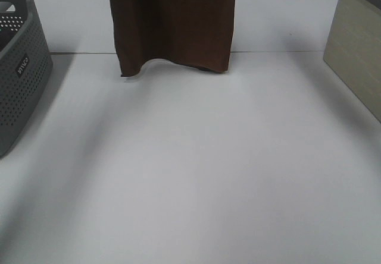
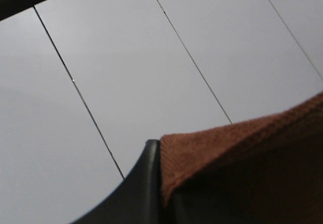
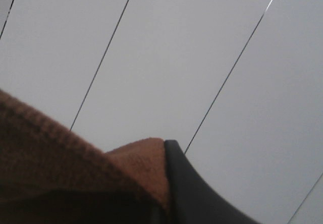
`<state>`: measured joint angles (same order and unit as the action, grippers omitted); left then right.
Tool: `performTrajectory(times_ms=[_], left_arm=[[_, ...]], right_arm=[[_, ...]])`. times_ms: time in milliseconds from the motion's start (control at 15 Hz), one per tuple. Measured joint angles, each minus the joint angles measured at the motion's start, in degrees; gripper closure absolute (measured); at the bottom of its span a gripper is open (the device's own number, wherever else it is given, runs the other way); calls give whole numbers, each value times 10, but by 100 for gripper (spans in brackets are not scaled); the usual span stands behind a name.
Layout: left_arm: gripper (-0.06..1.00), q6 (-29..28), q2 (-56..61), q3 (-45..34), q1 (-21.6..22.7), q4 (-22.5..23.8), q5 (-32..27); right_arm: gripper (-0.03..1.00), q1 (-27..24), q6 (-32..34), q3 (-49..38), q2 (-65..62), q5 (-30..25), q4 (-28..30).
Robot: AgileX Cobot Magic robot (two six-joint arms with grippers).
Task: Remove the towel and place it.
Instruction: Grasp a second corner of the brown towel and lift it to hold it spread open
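Observation:
The dark brown towel (image 1: 172, 20) hangs straight down at the back middle of the exterior high view. Its wavy lower edge is just above or brushing the white table (image 1: 196, 175); I cannot tell which. Neither gripper shows there; the towel's top runs out of the picture. In the left wrist view my left gripper (image 2: 160, 151) is shut on a corner of the towel (image 2: 242, 148), with one black finger (image 2: 144, 183) showing beside the cloth. In the right wrist view my right gripper (image 3: 164, 148) is shut on another corner of the towel (image 3: 75, 158), beside a black finger (image 3: 192, 188).
A grey perforated basket (image 1: 21, 68) stands at the table's left edge. A pale beige box (image 1: 357, 50) stands at the right edge. Behind both grippers is a light panelled surface with thin dark seams.

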<state>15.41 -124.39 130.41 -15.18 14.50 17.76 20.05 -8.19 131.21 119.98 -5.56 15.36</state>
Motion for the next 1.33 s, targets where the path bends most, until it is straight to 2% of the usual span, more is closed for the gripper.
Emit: performTrajectory(times_ms=[133, 333, 800, 1133, 1333], left_arm=[[94, -1, -50, 70, 14, 2, 1], [94, -13, -109, 121, 24, 11, 9], [94, -30, -130, 152, 25, 28, 13], [94, -30, -130, 155, 25, 30, 50], [94, -66, -130, 155, 25, 35, 49]], right_arm=[[96, -14, 1, 0, 8, 36, -2], [96, -29, 1, 0, 32, 76, -23], [96, -32, 9, 33, 57, 68, -43], [96, -32, 9, 33, 54, 100, -44], [96, -32, 9, 33, 49, 78, -44]])
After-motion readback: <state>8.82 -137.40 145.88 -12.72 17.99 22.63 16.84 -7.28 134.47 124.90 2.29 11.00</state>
